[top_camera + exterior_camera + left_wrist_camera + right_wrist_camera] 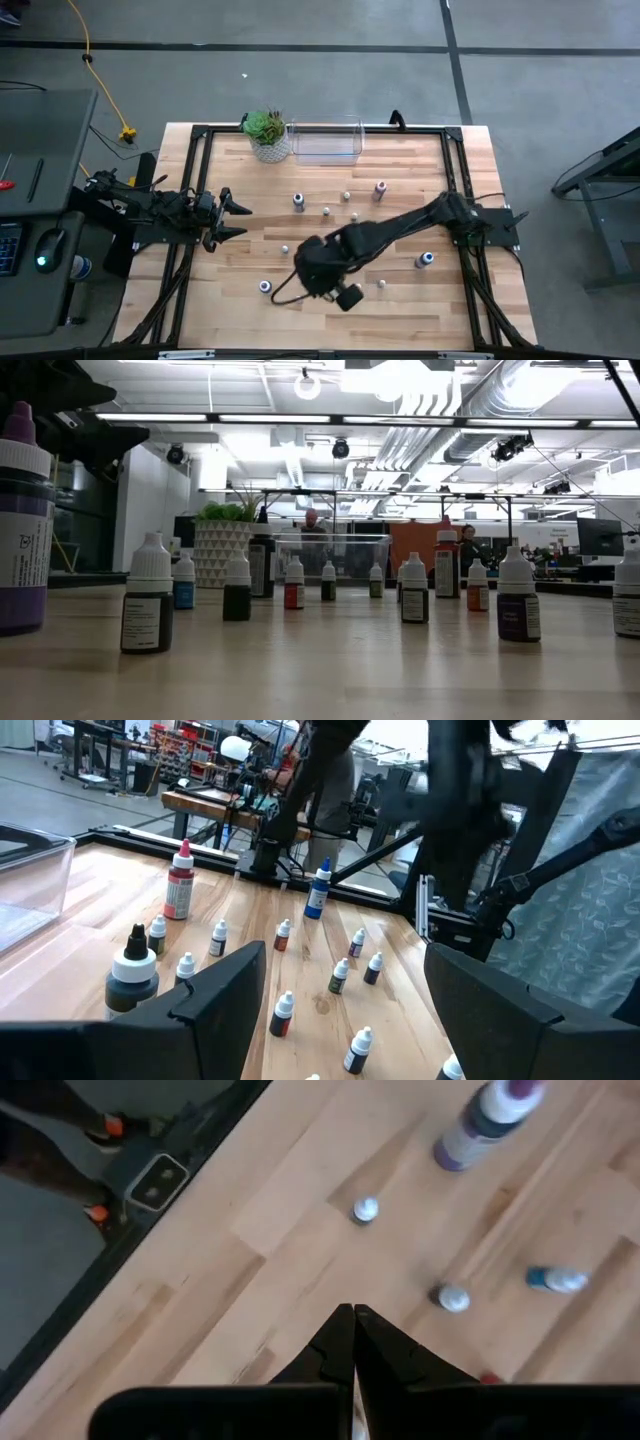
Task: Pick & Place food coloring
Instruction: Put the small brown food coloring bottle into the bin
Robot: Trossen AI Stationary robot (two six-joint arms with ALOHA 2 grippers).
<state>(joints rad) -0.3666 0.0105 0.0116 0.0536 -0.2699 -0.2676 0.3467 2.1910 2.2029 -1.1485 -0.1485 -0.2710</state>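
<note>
Food coloring (326, 211) bottles stand scattered on the counter (400, 310).
Right gripper (353, 1342) hovers above them, fingers clenched empty; left gripper (238, 219) waits at the edge, fingers released.

Labels on the food coloring bottles (147, 622) too small to read, no other legible text
</note>
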